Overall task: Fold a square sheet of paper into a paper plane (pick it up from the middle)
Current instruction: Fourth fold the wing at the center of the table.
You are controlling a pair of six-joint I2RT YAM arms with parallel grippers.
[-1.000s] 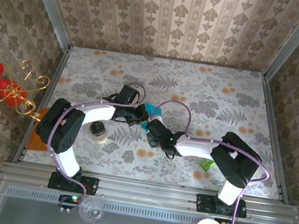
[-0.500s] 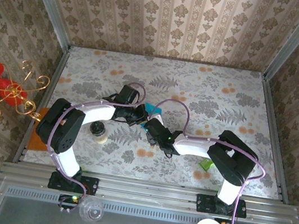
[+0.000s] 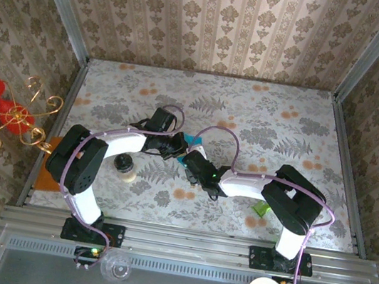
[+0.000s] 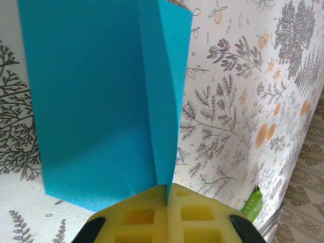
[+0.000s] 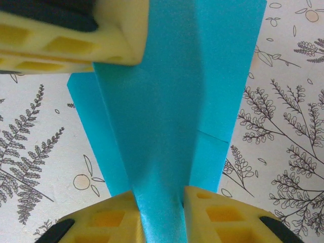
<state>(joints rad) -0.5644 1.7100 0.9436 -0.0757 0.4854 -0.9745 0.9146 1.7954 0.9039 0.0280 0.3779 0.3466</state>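
The thin teal-blue square sheet of paper (image 3: 192, 139), partly folded, was at the middle of the floral-patterned table (image 3: 271, 126), where both arms met. The left gripper (image 4: 167, 188) had its yellow foam fingers pressed together on an upright crease. The right gripper (image 5: 159, 197) was closing around a raised ridge of the sheet, just beside the left gripper.

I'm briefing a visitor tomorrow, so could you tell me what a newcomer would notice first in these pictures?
The folded teal-blue paper sheet is held mid-table, its crease pinched by the left tool and its ridge between the closing fingers of the right tool. Next comes the red and gold ornament at the far left, beyond the floral table.
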